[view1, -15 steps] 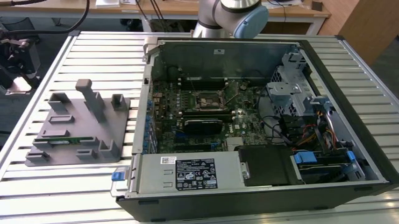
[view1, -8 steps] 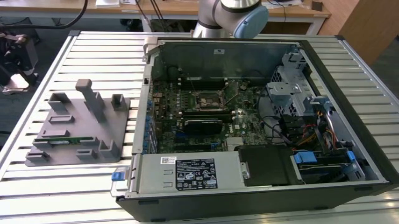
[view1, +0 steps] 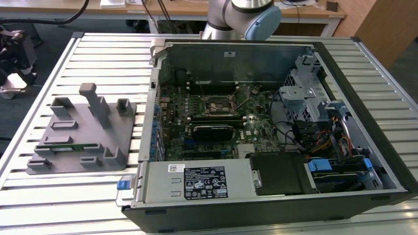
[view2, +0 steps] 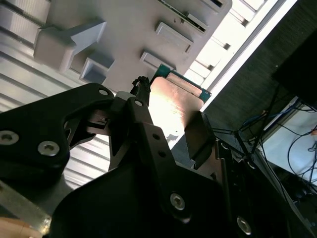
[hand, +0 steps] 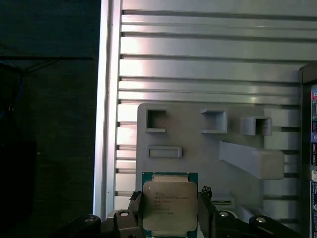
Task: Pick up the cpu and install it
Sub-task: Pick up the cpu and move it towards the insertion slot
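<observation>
One square cpu point(hand: 169, 206) (silver lid, green rim) in the hand point(hand: 171, 214).

A slatted metal desk point(view1: 98, 54) catches bright light along its ribs. Behind it in the exterior view stands a wooden desk point(view1: 189, 9) on white legs, with a wooden panel point(view1: 385, 24) at the exterior view's right. The floor point(view1: 19, 122) is dark.

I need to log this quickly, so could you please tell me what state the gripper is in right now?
Gripper: closed on the cpu, gripping it by two opposite edges.
</observation>
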Controlling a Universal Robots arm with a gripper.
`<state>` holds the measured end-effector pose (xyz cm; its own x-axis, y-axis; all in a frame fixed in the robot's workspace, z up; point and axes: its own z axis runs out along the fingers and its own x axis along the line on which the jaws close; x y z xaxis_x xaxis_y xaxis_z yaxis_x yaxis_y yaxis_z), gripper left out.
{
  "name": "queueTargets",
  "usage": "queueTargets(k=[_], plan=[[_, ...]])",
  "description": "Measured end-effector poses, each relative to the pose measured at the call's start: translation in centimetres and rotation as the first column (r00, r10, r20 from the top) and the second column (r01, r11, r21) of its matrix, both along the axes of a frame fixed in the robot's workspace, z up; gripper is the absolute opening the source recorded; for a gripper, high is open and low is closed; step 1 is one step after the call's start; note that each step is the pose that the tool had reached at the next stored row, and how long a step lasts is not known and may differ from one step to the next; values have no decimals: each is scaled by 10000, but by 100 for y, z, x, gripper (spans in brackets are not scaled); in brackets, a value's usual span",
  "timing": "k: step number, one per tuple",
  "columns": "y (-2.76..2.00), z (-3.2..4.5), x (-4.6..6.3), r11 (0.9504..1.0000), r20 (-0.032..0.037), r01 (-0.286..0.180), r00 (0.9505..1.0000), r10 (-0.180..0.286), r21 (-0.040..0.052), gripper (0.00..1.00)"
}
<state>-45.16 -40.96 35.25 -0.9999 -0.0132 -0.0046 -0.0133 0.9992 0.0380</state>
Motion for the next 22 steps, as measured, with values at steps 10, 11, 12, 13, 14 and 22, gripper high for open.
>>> queueTargets(k=[10,11,12,13,14,22], plan=[[0,151,0,10000,1,0,10000,0,0,53],[0,166,0,10000,1,0,10000,0,0,53],[0,181,0,10000,1,0,10000,0,0,53],[0,196,0,10000,0,0,10000,0,0,53],[0,211,0,10000,1,0,10000,0,0,53],[0,342,0,10000,0,0,10000,0,0,53]])
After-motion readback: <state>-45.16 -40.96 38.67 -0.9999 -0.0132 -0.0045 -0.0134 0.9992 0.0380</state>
